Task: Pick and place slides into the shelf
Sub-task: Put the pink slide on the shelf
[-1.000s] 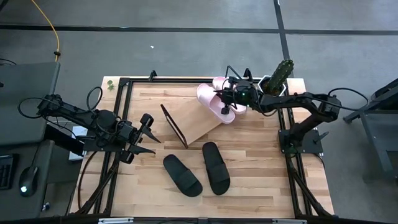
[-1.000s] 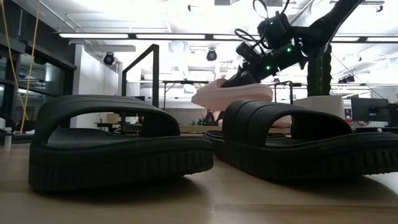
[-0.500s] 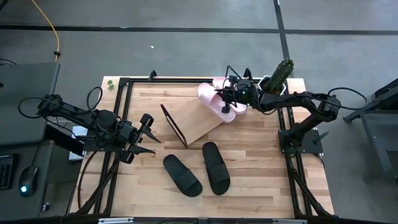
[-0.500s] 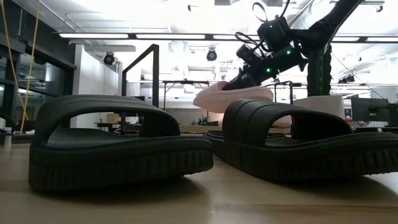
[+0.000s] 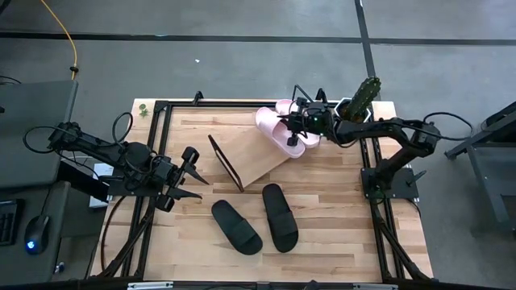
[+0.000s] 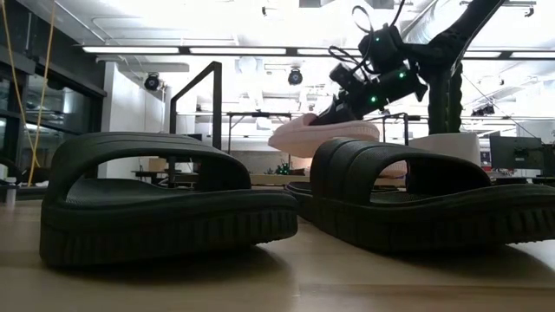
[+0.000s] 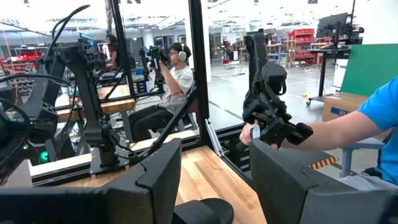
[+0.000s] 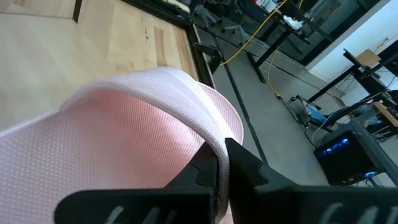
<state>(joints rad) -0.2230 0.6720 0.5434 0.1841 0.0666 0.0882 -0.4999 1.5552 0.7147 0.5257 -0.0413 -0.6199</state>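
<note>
Pink slide [image 5: 278, 131] at far right end of shelf [image 5: 252, 155], right claw [image 5: 294, 125] clamped on its strap. Low view shows it lifted; second pink slide [image 5: 285, 107] partly hidden behind. Black slides [image 5: 236, 226] on bench [image 5: 322, 234]. Left claw [image 5: 191, 174] spread, empty, left.

My right gripper [image 8: 221, 168]: fingertips hidden by the pink slide [image 8: 124, 124] strap pinched between them.
Pink slide: cut off by the right wrist view's edges.
2nd pink slide [image 5: 284, 106]: mostly covered by my right arm.
Shelf [image 5: 250, 157]: wire frame visible at the board's left end.
2 black slides [image 6: 165, 199]: block most of the low view.
</note>
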